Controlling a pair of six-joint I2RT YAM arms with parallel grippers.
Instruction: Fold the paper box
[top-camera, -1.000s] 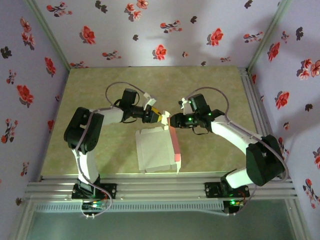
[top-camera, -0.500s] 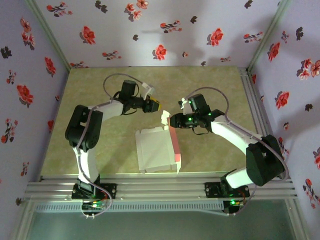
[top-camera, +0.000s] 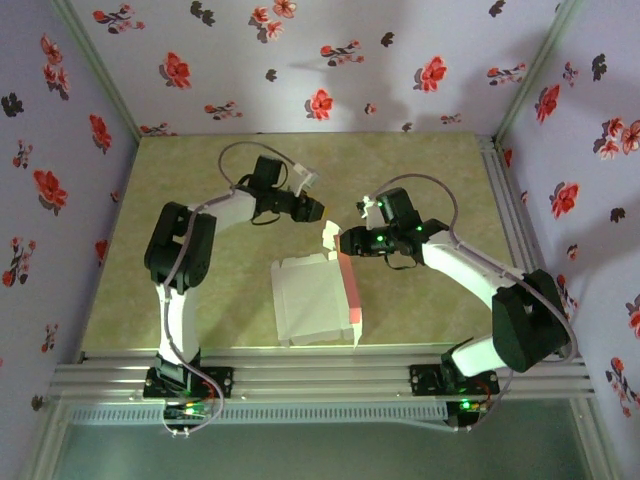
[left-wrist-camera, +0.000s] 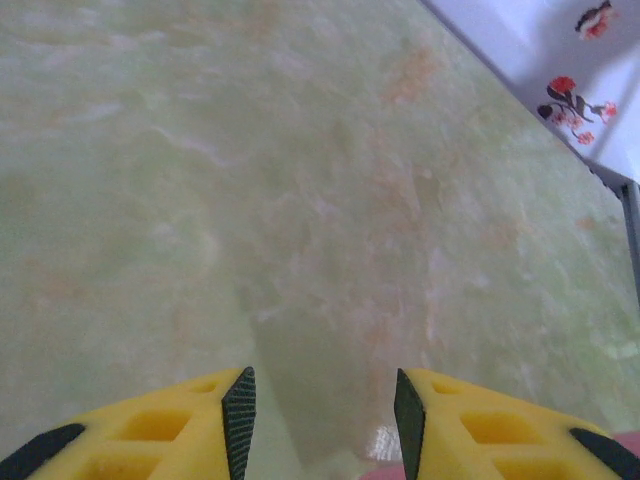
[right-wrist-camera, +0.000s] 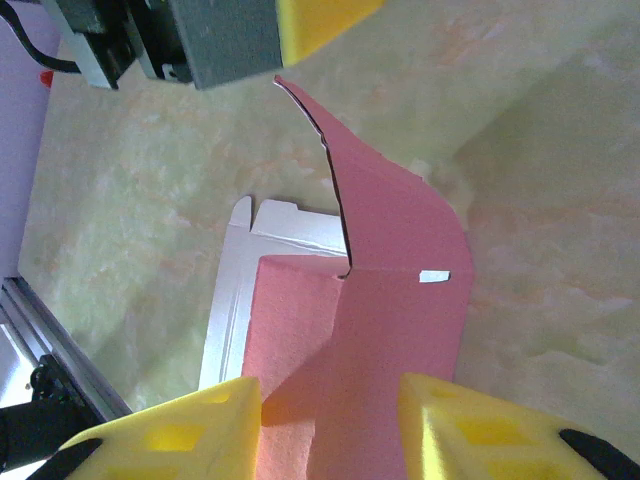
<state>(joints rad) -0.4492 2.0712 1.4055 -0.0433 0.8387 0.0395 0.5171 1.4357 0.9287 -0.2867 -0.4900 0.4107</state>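
Observation:
The paper box (top-camera: 310, 305) lies near the table's front middle, whitish-grey face up. Its pink right panel (top-camera: 348, 285) stands raised, and a pale tab (top-camera: 328, 237) sticks up at the far corner. My right gripper (top-camera: 343, 242) is at that corner. In the right wrist view its yellow fingers (right-wrist-camera: 180, 440) stand apart, open, close against the box's pink panel (right-wrist-camera: 390, 300), which spans the gap face-on. My left gripper (top-camera: 318, 209) hovers behind the box. It is open (left-wrist-camera: 322, 425) over bare table, and its yellow tip (right-wrist-camera: 320, 20) shows above the tab.
The green marbled table (top-camera: 200, 200) has free room to the left of and behind the box. Aluminium rails run along the near edge (top-camera: 320, 375) and the right side (top-camera: 510, 220). Flowered walls close in at the left, back and right.
My left gripper has drawn away from the box's far tab, moving back. The right arm and the box have stayed put.

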